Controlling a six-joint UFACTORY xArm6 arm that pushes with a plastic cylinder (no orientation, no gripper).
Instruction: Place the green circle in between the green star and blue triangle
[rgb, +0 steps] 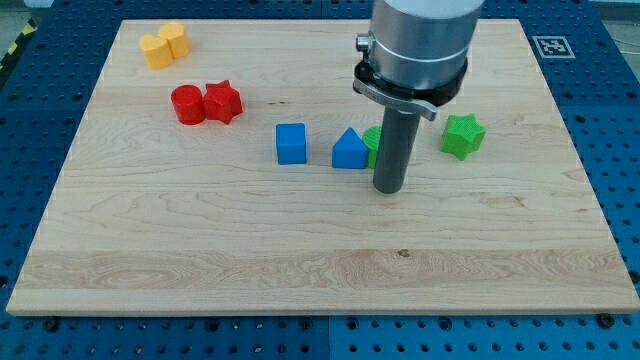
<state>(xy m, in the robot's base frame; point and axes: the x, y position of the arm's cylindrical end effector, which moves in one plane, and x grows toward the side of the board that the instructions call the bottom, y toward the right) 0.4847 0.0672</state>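
Observation:
The green circle (372, 141) sits just right of the blue triangle (349, 150), touching or nearly touching it, and is mostly hidden behind my rod. The green star (463, 135) lies farther to the view's right, apart from them. My tip (389, 188) rests on the board just below and to the right of the green circle, between the triangle and the star.
A blue cube (291, 143) lies left of the triangle. A red circle (187, 104) and a red star (222, 101) touch each other at left. Two yellow blocks (164, 45) sit at the top left. The wooden board (300, 250) ends near the view's bottom.

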